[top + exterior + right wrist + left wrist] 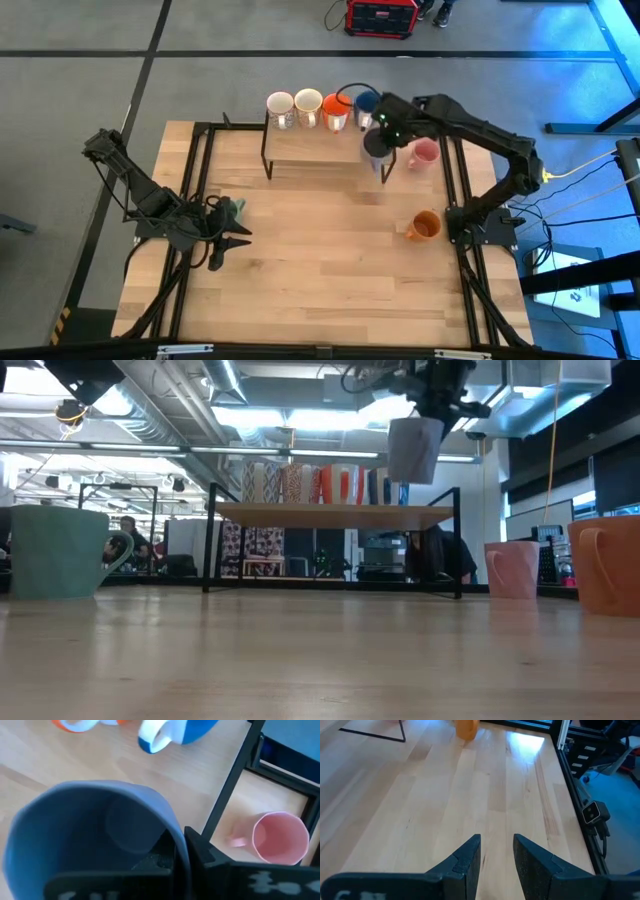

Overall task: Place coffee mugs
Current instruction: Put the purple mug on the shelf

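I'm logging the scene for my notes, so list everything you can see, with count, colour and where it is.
Shelf rack: one, black frame with wooden top, far side of the table.
Mugs on the shelf: four in a row, two white, one bright orange, one blue.
Lavender-grey mug: one, held in the air by the shelf's right end.
Pink mug: one, on the table right of the shelf.
Amber orange mug: one, on the table near the right edge.
Pale green mug: one, on the table's left side.
Table: one, light wood.
Right gripper: shut on the lavender-grey mug's rim.
Left gripper: open, high over the table beside the pale green mug.
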You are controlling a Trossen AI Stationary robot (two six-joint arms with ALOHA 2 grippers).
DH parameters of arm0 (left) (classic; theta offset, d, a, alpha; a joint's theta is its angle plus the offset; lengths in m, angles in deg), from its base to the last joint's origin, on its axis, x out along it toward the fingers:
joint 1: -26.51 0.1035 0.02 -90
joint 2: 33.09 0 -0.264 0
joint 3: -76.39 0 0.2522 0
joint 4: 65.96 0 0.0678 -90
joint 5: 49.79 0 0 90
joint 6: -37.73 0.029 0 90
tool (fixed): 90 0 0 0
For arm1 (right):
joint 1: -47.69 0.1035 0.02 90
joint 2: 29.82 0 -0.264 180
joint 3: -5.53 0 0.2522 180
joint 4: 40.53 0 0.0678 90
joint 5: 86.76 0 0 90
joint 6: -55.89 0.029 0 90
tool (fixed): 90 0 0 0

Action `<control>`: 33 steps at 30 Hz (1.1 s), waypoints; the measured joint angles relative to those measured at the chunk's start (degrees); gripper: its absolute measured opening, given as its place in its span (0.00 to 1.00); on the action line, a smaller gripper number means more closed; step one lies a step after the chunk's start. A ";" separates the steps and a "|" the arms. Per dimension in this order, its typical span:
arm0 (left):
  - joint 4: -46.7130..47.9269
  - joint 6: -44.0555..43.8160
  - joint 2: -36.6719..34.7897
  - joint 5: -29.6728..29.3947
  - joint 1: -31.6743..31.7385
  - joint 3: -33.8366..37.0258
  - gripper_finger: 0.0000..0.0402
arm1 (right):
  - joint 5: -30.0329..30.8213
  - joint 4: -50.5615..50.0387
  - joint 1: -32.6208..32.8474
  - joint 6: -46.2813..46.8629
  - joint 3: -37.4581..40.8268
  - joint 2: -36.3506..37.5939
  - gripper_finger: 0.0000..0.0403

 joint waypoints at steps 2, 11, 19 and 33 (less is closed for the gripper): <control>0.01 -0.07 0.01 -0.26 0.00 0.00 0.27 | -0.48 0.00 -1.13 -0.92 0.00 -0.68 0.00; 0.02 -0.13 0.00 -0.31 0.00 0.00 0.27 | -2.55 0.07 -5.35 -4.31 0.00 -3.80 0.01; 0.01 -0.20 0.00 -0.33 0.00 0.00 0.27 | -4.29 0.91 -6.33 -6.58 -0.04 -5.81 0.01; -0.02 -0.20 0.00 -0.30 0.00 0.00 0.27 | -1.44 2.21 -6.33 -6.60 -0.04 -5.92 0.20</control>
